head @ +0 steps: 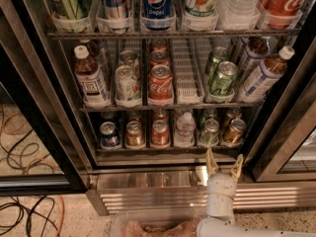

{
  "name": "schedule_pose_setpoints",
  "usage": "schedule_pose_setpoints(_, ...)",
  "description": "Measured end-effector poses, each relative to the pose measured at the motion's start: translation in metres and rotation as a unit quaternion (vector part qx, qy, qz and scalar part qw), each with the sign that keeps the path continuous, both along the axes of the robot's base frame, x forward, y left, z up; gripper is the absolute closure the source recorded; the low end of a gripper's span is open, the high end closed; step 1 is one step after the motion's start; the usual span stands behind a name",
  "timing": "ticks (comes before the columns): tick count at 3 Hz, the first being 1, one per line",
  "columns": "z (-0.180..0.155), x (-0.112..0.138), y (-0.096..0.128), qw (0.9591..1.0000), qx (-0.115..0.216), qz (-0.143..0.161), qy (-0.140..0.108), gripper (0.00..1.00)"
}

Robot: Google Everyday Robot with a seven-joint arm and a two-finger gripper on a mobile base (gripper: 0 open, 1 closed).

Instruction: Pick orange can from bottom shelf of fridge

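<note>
Below the fridge's (276, 132) wire bottom shelf (168, 148), the gripper (223, 164) gapes wide, empty; the cylindrical orange can (233, 131) stands just above.

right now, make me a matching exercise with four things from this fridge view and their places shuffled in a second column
Things:
1. orange can
2. clear bottle
3. gripper
4. blue can

Places:
a. left end of the row on the bottom shelf
b. below the bottom shelf, in front of the steel grille, jaws open
c. right end of the row on the bottom shelf
d. between the red can and the green can

Pairs: 1-c, 2-d, 3-b, 4-a
</note>
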State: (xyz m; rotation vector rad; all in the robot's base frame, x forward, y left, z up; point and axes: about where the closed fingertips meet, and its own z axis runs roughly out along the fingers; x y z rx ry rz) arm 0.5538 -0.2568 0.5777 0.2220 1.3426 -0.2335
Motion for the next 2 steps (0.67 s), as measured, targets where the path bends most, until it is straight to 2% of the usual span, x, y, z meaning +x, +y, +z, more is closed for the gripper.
schedule_pose_setpoints(1, 0.0018, 0.0058, 0.0021, 1.0, 0.001, 0.001, -0.005, 0.34)
schedule_pose_setpoints(2, 0.0042, 0.0125, 0.0043, 0.9999, 0.003, 0.003, -0.011, 0.34)
